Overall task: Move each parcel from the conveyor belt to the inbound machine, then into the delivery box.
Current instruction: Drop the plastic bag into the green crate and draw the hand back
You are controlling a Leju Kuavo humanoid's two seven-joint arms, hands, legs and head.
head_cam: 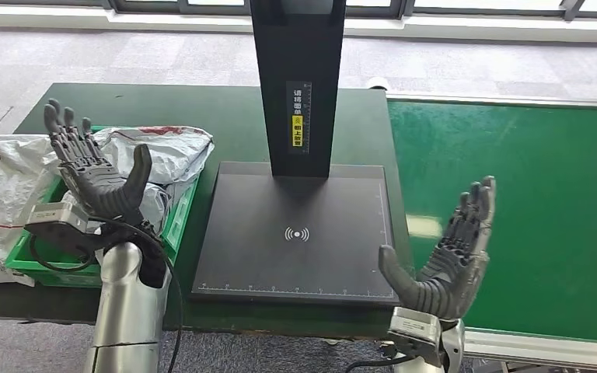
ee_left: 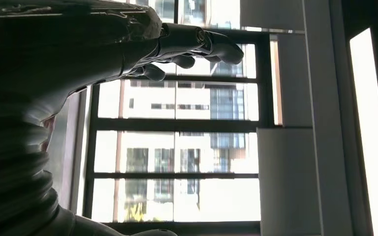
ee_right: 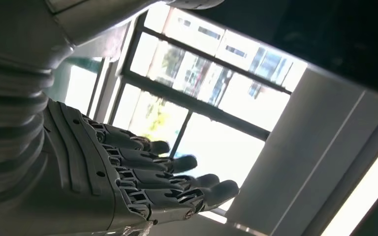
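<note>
Head view – left hand (head_cam: 93, 172): raised palm-in over the green delivery box (head_cam: 177, 223), fingers spread, holding nothing.
Head view – right hand (head_cam: 451, 260): raised at the near corner of the inbound machine (head_cam: 295, 233), by the conveyor belt (head_cam: 513, 210) edge; fingers apart, nothing in it.
Head view – parcels (head_cam: 163, 151): white/grey poly mailer bags, crumpled, piled in the delivery box; more bags (head_cam: 0, 186) lie on the table (head_cam: 202, 109) just beside the box, on the robot's left. You'll see none on the visible stretch of belt, none on the machine's plate.
Head view – inbound machine: black flat plate w/ scan mark at centre, black upright post (head_cam: 298, 78) w/ a label strip; sits between box and belt.
Head view – stage (judgement): both hands free, plate bare; likely between parcels, waiting on the next one from the belt.
Handling (judgement): bags look soft, light, slick film; contents unknown. They'd sag and slide, so take hold across the bulk from both sides or pinch a firm fold, not a loose corner.
Risk (judgement): film could slip from the fingers or snag the box rim.
Left wrist view – left hand (ee_left: 103, 44): dark vs. bright windows; fingers extended, holding nothing. No parcel here.
Right wrist view – right hand (ee_right: 128, 182): fingers straight, slightly fanned, nothing between them; windows behind.
</note>
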